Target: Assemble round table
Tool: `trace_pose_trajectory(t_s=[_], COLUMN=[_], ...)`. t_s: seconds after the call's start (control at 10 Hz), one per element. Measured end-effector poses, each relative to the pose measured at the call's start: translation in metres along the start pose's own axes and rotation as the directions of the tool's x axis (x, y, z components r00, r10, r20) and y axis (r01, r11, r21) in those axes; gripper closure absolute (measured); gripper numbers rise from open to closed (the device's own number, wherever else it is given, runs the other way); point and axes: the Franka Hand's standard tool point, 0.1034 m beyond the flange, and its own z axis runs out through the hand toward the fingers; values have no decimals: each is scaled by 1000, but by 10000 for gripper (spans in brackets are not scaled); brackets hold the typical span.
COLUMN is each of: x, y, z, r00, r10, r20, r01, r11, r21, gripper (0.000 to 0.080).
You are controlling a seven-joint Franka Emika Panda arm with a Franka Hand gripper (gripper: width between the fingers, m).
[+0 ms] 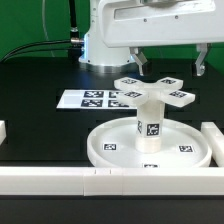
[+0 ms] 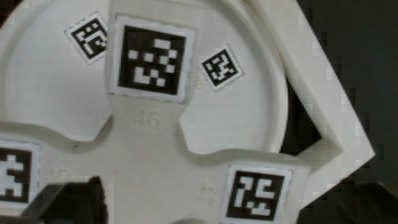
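Note:
The round disc (image 1: 105, 148) lies flat near the front of the table. The short cylinder leg (image 1: 149, 127) stands upright in its middle. The cross-shaped four-arm piece (image 1: 153, 92) sits on top of the leg. My gripper (image 1: 171, 66) hangs just above the cross piece, its two fingers spread wide and holding nothing. The wrist view looks straight down on the cross piece (image 2: 157, 120) from close by, with its tagged arms spread out and the disc's rim (image 2: 306, 95) beneath. My fingertips do not show clearly there.
The marker board (image 1: 93, 98) lies flat on the black table behind the disc, at the exterior view's left. White border blocks run along the front (image 1: 100, 182), the right (image 1: 214, 138) and the left edge (image 1: 3, 130). The arm's base (image 1: 105, 45) stands at the back.

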Motion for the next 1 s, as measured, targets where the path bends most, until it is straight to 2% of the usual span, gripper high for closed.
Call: trace_pose_trajectory(t_s=[0.1, 0.3, 0.4, 0.6, 0.7, 1.0], x=[0, 5, 6, 4, 5, 6], y=[1, 7, 7, 7, 9, 11], z=[0, 0, -1, 1, 1, 1], r00=[994, 899, 800, 653, 623, 431], r10=[-106, -438, -600, -756, -781, -900], r20=[0, -2, 8, 41, 45, 62], r01=[106, 438, 599, 757, 782, 902], r11=[994, 898, 798, 649, 619, 427], r21=[0, -40, -60, -79, -77, -67], gripper=[150, 150, 150, 150, 150, 150])
